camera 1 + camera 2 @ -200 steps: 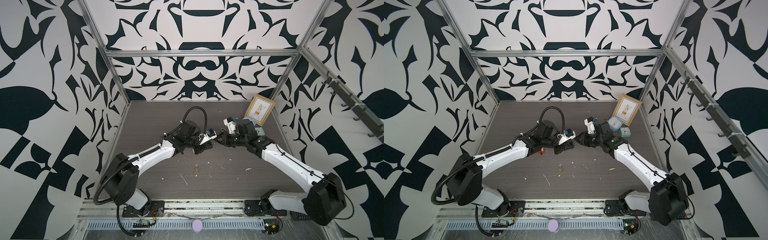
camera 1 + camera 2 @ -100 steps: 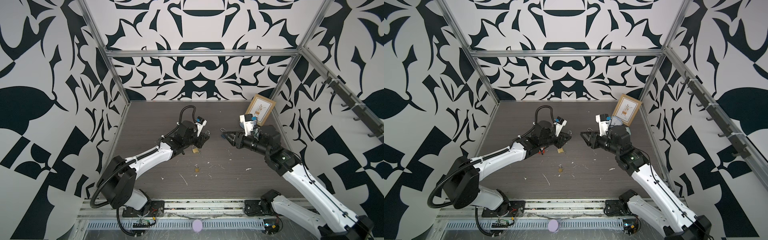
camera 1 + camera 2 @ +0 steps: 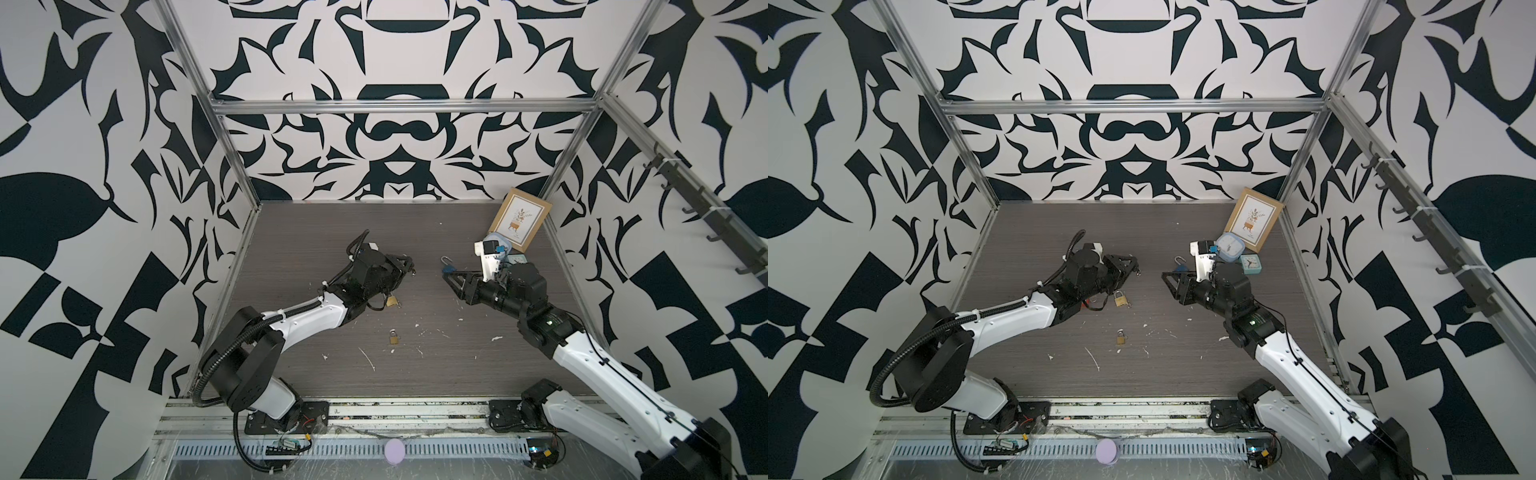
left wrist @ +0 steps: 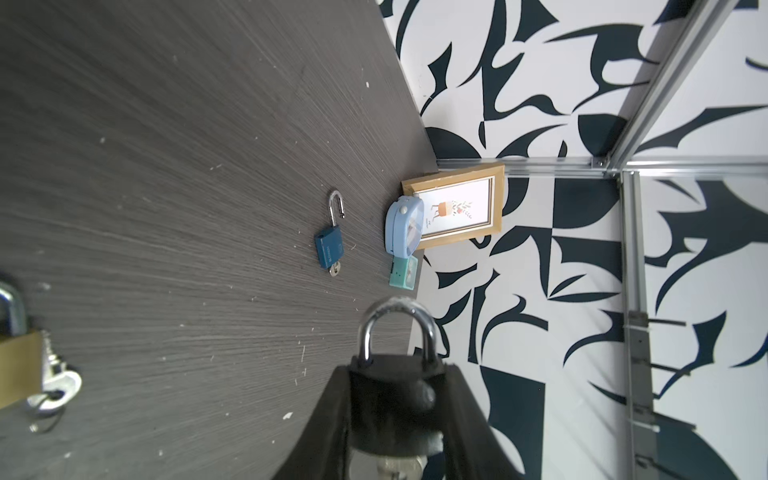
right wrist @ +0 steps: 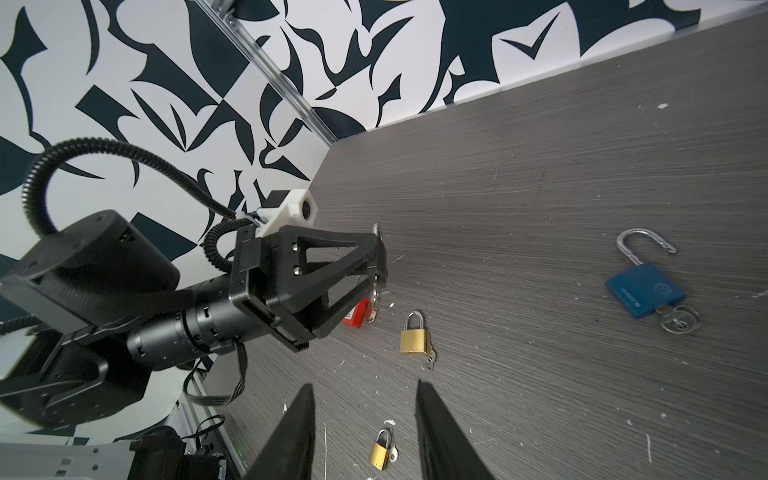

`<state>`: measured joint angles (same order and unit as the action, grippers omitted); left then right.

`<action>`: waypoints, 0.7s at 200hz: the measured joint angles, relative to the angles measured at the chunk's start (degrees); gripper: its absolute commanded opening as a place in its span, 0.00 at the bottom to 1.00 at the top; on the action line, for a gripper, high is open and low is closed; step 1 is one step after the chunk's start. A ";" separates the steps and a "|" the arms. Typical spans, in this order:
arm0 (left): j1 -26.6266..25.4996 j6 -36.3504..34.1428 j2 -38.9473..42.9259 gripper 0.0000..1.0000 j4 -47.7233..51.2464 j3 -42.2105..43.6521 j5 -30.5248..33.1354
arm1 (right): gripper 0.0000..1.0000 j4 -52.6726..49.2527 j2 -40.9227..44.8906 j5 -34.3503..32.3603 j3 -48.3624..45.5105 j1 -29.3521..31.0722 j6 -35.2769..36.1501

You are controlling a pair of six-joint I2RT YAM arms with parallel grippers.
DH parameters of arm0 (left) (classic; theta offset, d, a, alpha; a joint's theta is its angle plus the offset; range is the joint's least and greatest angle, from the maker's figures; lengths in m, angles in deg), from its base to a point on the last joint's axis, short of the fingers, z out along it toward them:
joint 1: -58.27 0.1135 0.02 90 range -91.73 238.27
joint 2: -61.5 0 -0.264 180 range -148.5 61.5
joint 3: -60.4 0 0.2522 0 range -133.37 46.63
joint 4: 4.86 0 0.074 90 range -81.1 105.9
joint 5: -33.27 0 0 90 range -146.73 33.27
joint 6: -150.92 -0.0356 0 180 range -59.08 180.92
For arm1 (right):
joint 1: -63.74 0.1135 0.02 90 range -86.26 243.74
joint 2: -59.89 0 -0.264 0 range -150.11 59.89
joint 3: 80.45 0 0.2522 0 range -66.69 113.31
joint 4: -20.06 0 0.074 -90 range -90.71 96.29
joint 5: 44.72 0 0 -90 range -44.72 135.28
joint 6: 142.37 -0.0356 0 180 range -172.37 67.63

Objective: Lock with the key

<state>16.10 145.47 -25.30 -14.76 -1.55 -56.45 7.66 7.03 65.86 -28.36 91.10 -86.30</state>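
Note:
My left gripper [image 3: 409, 266] [image 4: 395, 374] is shut on a black padlock [image 4: 392, 399], held above the table. Its silver shackle [image 4: 399, 324] is pushed in at both ends, and a key [image 4: 399, 467] sticks out of its base. The right wrist view shows this padlock [image 5: 378, 257] at the left gripper's tip. My right gripper [image 3: 451, 278] [image 5: 363, 384] faces it from the right, open and empty, with a clear gap between the two grippers. A blue padlock [image 3: 446, 266] [image 5: 644, 295] lies on the table with its shackle swung open and a key in it.
Two brass padlocks [image 3: 392, 300] [image 3: 394, 338] with keys lie mid-table, and a red padlock [image 5: 356, 318] lies under the left gripper. A picture frame [image 3: 519, 220], a blue clock [image 3: 1229, 247] and a teal clock [image 3: 1250, 264] stand at the back right. White scraps litter the tabletop.
The two grippers, which met in the middle, have drawn apart. My right gripper has opened and pulled back to the right. The left gripper still holds the black padlock.

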 measured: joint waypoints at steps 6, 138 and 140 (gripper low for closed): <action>-0.02 1.18 0.02 0.00 -0.50 -0.04 0.17 | 0.41 0.63 -1.01 0.20 0.00 0.02 -0.17; -0.02 7.45 0.00 0.00 -2.10 -0.24 1.42 | 0.37 4.44 -17.88 4.94 7.85 1.18 1.25; -0.02 7.48 0.00 0.00 -2.08 -0.24 1.44 | 0.36 4.44 -18.08 4.92 8.04 1.20 1.31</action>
<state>16.08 152.94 -25.30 -16.84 -1.79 -55.01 12.10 -11.04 70.78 -20.32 92.30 -84.99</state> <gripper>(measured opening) 0.319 0.374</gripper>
